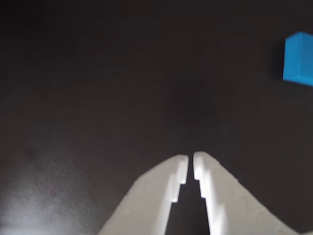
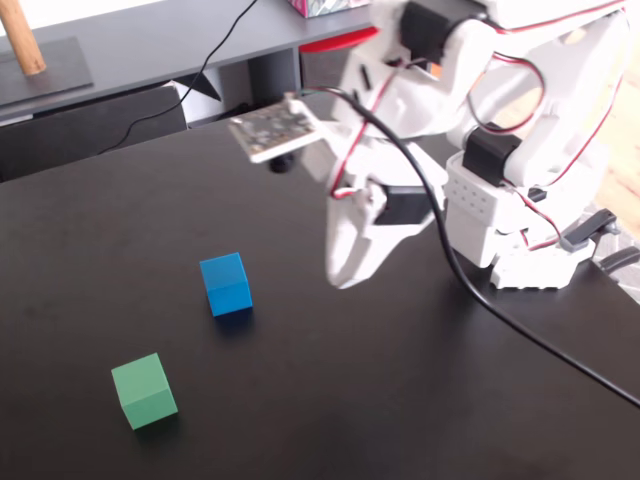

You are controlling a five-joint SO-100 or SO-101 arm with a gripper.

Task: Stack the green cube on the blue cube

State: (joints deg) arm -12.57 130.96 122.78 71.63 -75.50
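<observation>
The green cube sits on the black table at the lower left of the fixed view; it is out of the wrist view. The blue cube sits apart from it, up and to the right, and shows at the right edge of the wrist view. My white gripper hangs above the table to the right of the blue cube, touching neither cube. In the wrist view its fingertips are nearly together with nothing between them.
The arm's white base stands at the right of the black table, with a black cable trailing across the table toward the lower right. A grey shelf runs behind the table.
</observation>
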